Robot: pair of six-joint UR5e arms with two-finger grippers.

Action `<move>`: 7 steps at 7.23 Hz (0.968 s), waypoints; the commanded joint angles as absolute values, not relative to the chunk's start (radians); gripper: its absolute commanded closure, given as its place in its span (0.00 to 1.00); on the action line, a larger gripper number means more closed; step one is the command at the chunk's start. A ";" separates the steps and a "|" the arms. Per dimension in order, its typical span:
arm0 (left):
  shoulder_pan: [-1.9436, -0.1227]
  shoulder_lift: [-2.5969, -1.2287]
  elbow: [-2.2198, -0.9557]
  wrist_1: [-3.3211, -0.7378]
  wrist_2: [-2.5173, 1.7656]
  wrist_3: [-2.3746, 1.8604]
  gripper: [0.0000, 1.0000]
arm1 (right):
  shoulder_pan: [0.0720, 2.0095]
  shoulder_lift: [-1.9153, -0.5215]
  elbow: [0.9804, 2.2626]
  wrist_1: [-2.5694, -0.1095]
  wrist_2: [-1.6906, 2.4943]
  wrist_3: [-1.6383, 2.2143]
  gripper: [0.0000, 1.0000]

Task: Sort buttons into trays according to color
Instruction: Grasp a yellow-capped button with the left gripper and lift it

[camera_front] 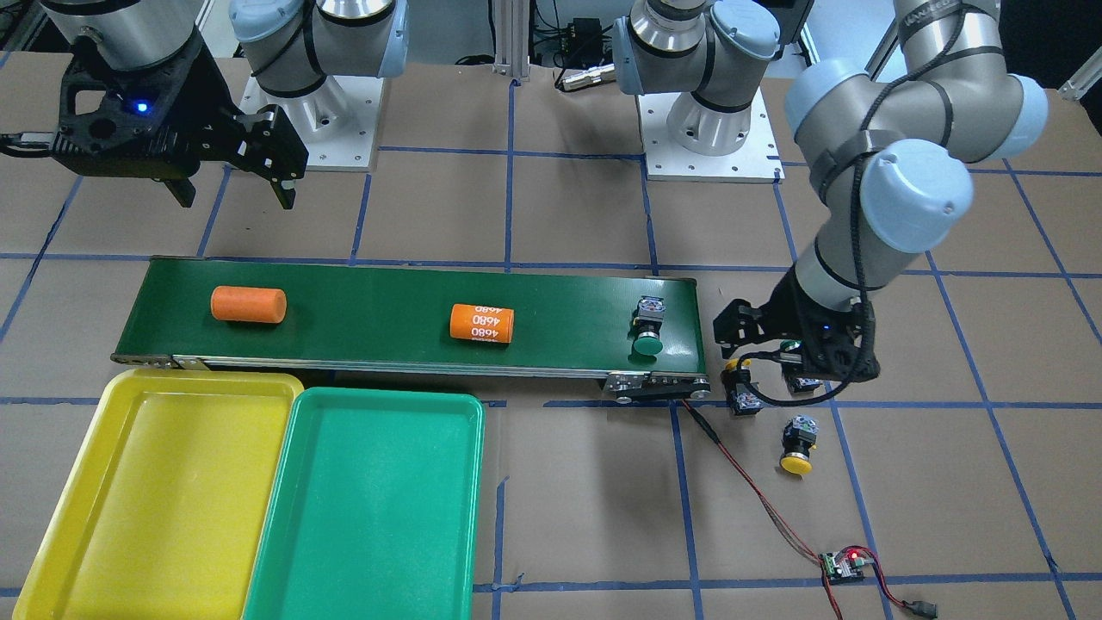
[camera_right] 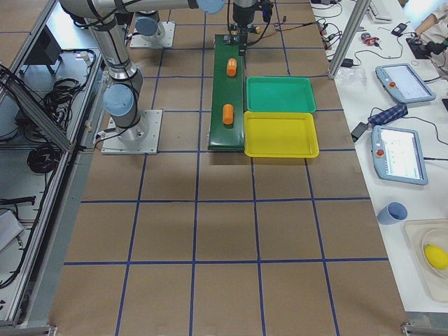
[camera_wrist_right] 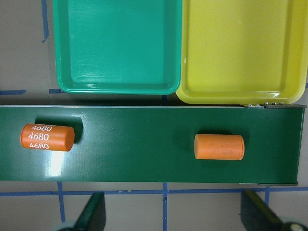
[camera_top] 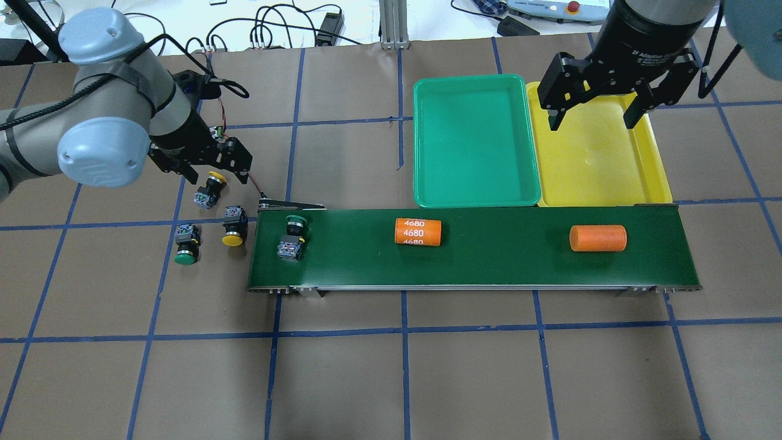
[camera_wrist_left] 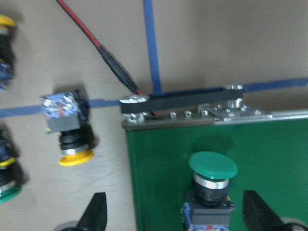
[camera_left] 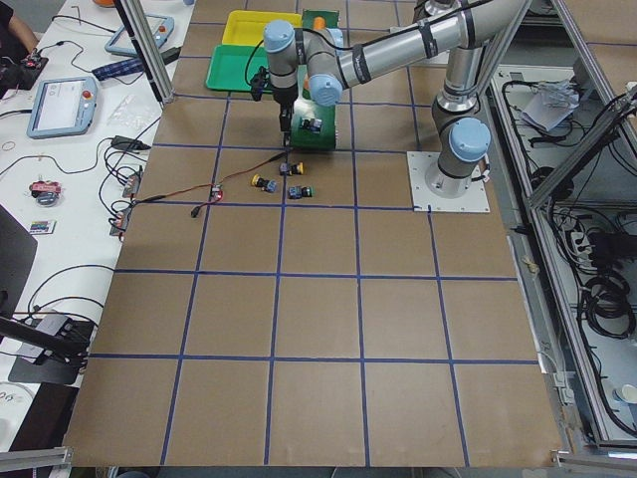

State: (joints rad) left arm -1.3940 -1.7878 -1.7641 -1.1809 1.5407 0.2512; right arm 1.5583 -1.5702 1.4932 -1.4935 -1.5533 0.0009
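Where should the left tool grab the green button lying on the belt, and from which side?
I'd take the green button by its black body, between cap and contact block, coming straight down from above. It lies on its side on the conveyor belt, leaving both flanks free.

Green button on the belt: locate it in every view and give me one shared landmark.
Front-facing: green button at the right end of the belt.
Overhead: at its left end.
Exterior left: a speck on its near end.
Exterior right: too small to tell.
Left wrist: bottom centre.
Right wrist: not in it.
Landmark: the belt, seen in all six.
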 commanded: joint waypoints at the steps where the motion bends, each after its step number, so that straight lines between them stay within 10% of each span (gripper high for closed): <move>1: -1.289 -1.868 -1.764 -1.099 1.543 0.465 0.00 | 1.559 -1.574 1.499 -1.500 -1.548 0.015 0.00; 7: -1.246 -2.043 -1.749 -0.950 1.542 0.584 0.00 | 1.557 -1.598 1.503 -1.433 -1.560 -0.012 0.00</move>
